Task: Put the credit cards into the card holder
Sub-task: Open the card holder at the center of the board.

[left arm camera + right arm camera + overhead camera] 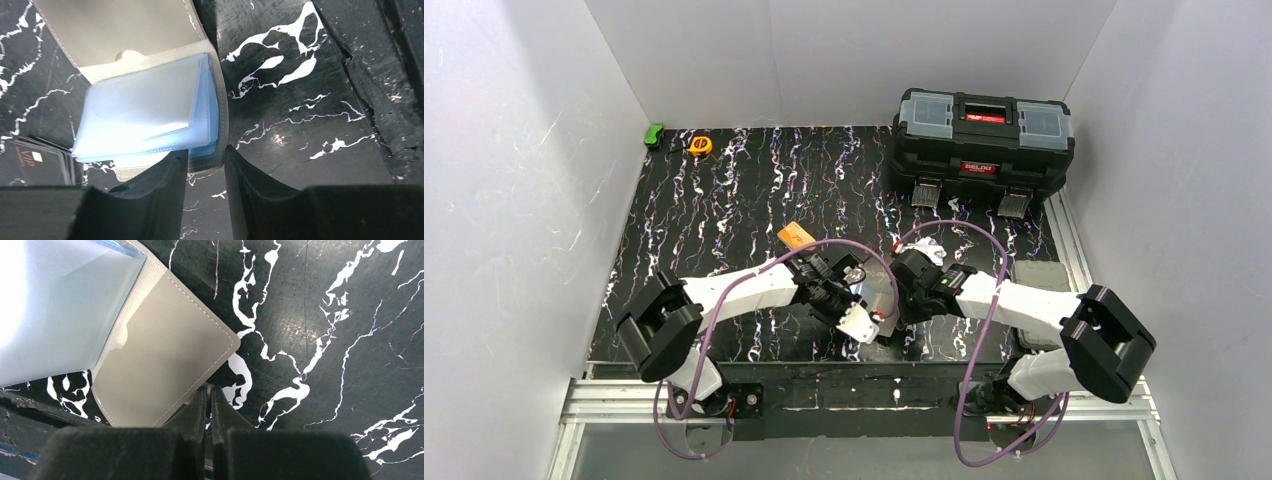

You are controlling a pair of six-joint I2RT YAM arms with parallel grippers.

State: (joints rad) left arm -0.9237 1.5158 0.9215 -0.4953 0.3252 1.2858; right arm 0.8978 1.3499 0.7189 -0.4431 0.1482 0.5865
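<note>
The card holder [150,100] lies unfolded, its taupe flap [115,25] spread out and its clear pockets fanned up. My left gripper [206,152] has its jaws part closed around the holder's near corner, pockets and outer cover between the tips. Some of the credit cards [42,162] lie on the mat beside the holder; the top one is dark with pale print. My right gripper [210,389] is shut, its tips touching the edge of the holder's taupe cover [160,355]. In the top view both arms meet over the holder [879,288].
A black toolbox [982,135] stands at the back right. An orange block [794,235] lies behind the left arm. A yellow tape measure [700,145] and a green object [655,134] sit at the back left. A grey pad [1039,275] lies by the right edge.
</note>
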